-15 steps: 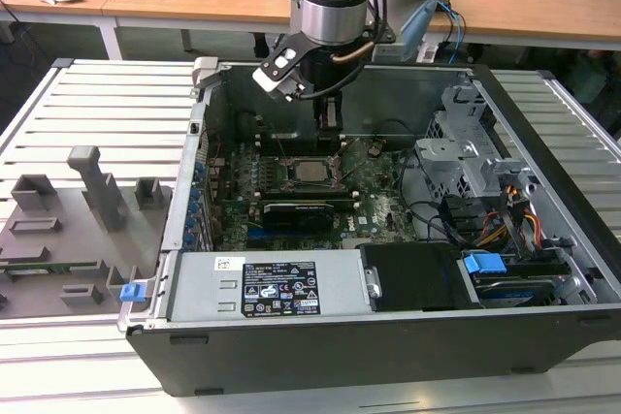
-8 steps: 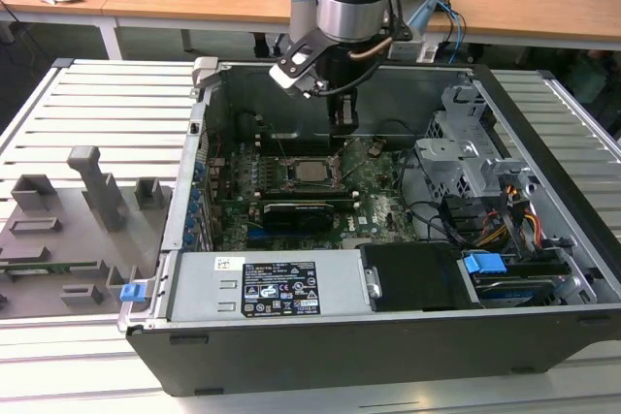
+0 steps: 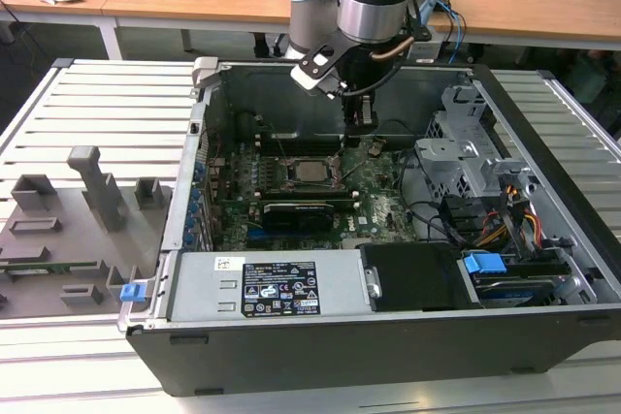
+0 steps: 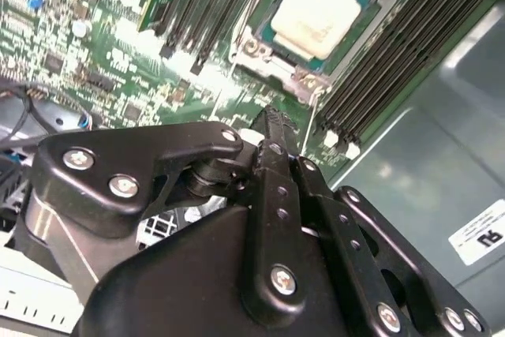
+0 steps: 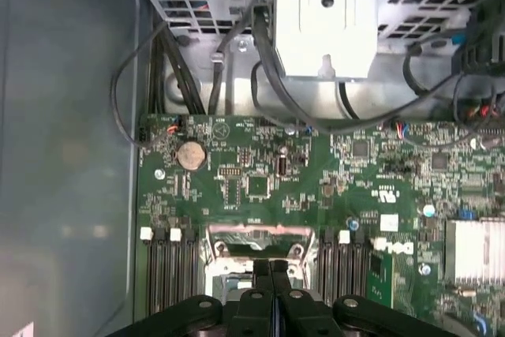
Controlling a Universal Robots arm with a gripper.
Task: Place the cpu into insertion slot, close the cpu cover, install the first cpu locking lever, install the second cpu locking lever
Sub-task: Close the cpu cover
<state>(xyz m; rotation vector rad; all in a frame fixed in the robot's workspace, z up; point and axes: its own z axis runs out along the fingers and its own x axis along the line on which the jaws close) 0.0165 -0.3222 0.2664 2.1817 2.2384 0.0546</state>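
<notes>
Around the claw (image 3: 362, 125) you have the open computer case (image 3: 388, 348). Toward the camera from the claw sits the grey power supply (image 3: 209, 288), with a long black card (image 3: 296, 212) between them. To the exterior view's left of the claw, outside the case, stands a grey fixture tray (image 3: 58, 230). In the first wrist view, a coin battery (image 5: 189, 155) lies ahead of the claw, with memory slots (image 5: 170, 262) flanking it.

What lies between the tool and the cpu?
In the second wrist view, the metal frame edge around the cpu and a strip of green board lie between it and the tool.
</notes>
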